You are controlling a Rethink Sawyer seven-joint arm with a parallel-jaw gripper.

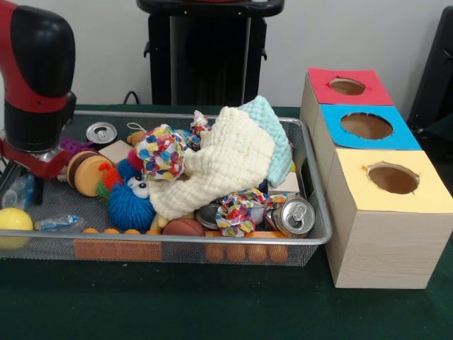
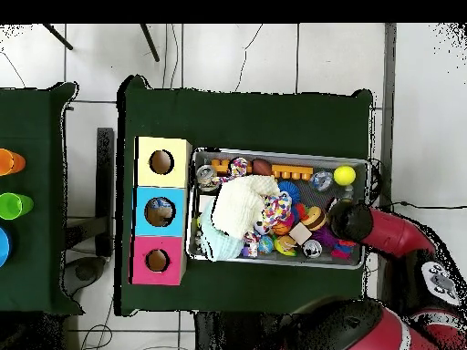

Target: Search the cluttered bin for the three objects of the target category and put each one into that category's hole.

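Overhead, the red arm point(image 2: 383, 228) hangs above the mesh bin's point(image 2: 278, 154) yellow-ball point(image 2: 344, 175) end; whether its gripper is parted, I cannot tell.

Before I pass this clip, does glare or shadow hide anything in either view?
Front view: even light, with a small glint on the soda can top; the arm blocks the mesh bin's left end. Overhead view: the bin contents are small and crowded, the arm covers one end, and the claw cannot be made out.

Wire-mesh metal bin point(image 1: 315, 237), shiny aluminium can point(image 1: 294, 216), nubbly cream cloth point(image 1: 219, 166), matt wooden box point(image 1: 386, 244)
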